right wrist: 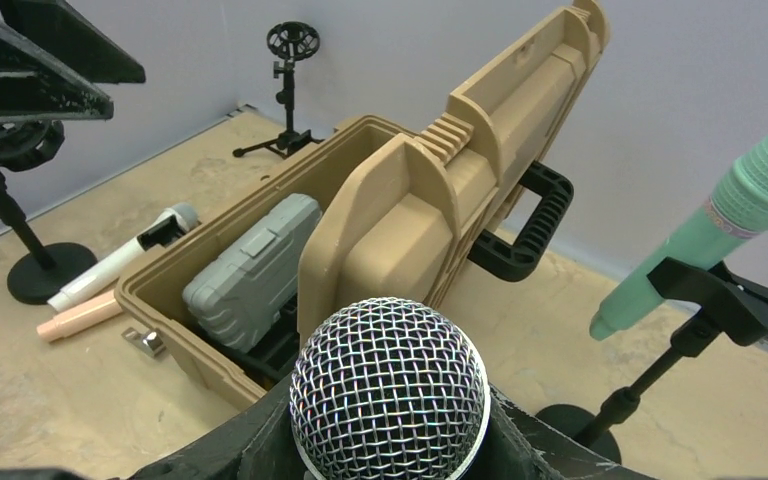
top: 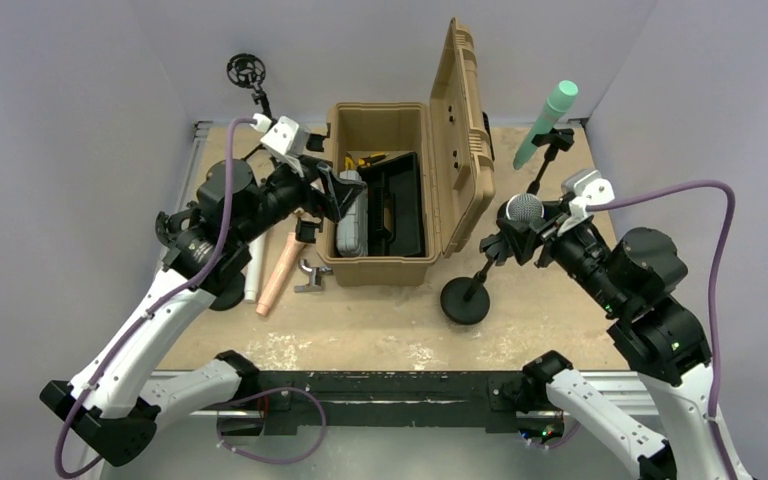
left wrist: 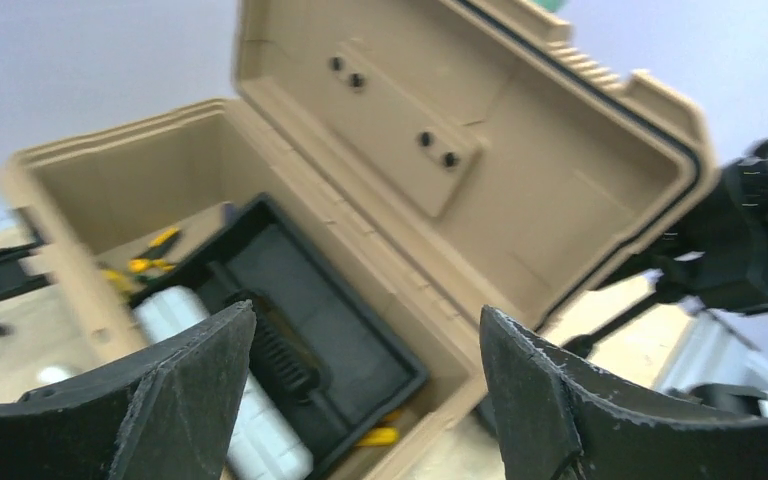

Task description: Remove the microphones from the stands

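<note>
The microphone (top: 523, 208) with the silver mesh head sits up at the top of its stand (top: 465, 300), just right of the open toolbox (top: 332, 180). The right gripper (top: 518, 235) has its jaws closed partway around the mic body, right below the head, so it's got hold of it. I honestly can't tell from these angles whether the body is seated in the stand's clip or already clear of it, since the fingers hide that spot.

Biggest risk imo: if the clip hangs on, pulling the mic drags the whole stand along, and that round base looks easy to tip. Pull at an angle to the clip and it may bind too. The raised toolbox lid (top: 460, 130) is close on one side and the green mic (top: 548, 120) on its own stand is just behind, so a wide swing could clip either.

The left gripper (left wrist: 365, 315) is wide open over the toolbox, holding nothing, so nothing braces the stand.
</note>
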Controlling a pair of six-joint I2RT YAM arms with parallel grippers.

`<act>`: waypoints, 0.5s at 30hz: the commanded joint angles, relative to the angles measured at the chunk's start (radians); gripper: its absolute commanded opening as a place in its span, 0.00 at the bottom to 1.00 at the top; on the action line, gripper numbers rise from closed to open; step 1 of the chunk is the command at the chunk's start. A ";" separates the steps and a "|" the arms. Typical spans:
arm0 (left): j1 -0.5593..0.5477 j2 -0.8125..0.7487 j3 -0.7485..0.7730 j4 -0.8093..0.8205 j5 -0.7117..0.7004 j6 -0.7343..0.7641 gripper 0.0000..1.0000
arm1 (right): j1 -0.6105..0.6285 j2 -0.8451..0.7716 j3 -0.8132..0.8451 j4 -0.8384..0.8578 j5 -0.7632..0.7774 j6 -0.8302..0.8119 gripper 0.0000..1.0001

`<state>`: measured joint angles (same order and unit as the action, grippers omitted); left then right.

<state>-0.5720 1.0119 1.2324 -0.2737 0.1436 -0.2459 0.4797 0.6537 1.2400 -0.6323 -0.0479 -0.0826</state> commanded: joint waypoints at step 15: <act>-0.651 0.121 -0.324 0.767 -0.322 0.167 0.83 | 0.003 -0.035 -0.034 0.163 -0.005 0.035 0.00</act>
<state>-1.0946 1.0611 0.8581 0.2886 0.0734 -0.2905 0.4797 0.6273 1.1812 -0.6125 -0.0658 -0.0719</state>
